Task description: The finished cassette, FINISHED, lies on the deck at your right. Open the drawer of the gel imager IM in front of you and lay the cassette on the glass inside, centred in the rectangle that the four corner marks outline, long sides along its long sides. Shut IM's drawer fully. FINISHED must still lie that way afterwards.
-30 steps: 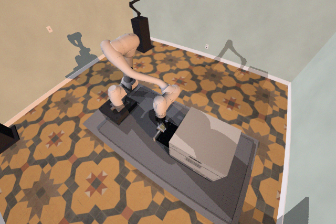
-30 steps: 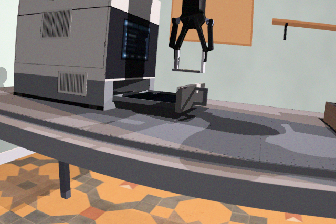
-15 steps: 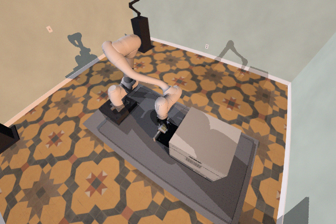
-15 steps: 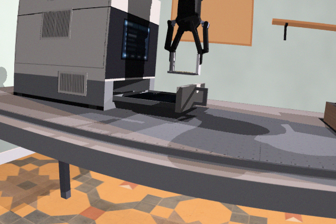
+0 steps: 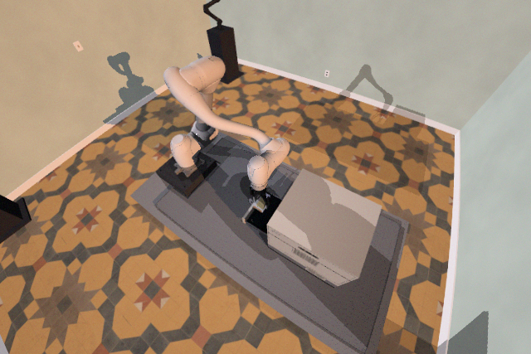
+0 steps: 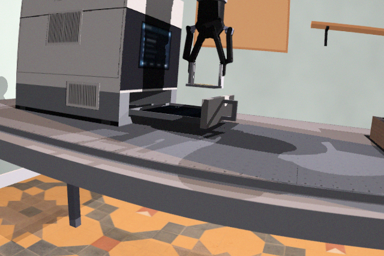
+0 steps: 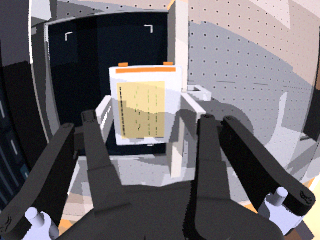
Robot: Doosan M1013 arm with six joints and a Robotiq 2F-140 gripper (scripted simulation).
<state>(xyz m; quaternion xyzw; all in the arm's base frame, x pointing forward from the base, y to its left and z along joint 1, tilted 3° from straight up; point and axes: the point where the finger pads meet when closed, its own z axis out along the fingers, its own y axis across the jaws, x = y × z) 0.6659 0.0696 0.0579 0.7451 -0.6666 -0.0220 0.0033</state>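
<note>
My gripper (image 6: 206,80) (image 7: 146,104) (image 5: 258,200) is shut on the FINISHED cassette (image 6: 203,85) (image 7: 142,96), a flat white frame with a yellow gel and orange tabs. It holds the cassette level, a little above the open drawer (image 6: 168,110) (image 5: 262,218) of the gel imager IM (image 6: 93,45) (image 5: 325,221). The drawer's dark glass (image 7: 94,67) shows two white corner marks at its far end. The cassette hangs over the part of the glass near the drawer's front panel (image 6: 216,110) (image 7: 178,34) and hides the near marks.
IM is a large grey box on the grey deck (image 5: 222,234) (image 6: 248,154). The arm's base block (image 5: 186,177) stands at the deck's far end. A brown box (image 6: 378,130) sits at the deck's right edge. A wall shelf (image 6: 347,27) is far behind.
</note>
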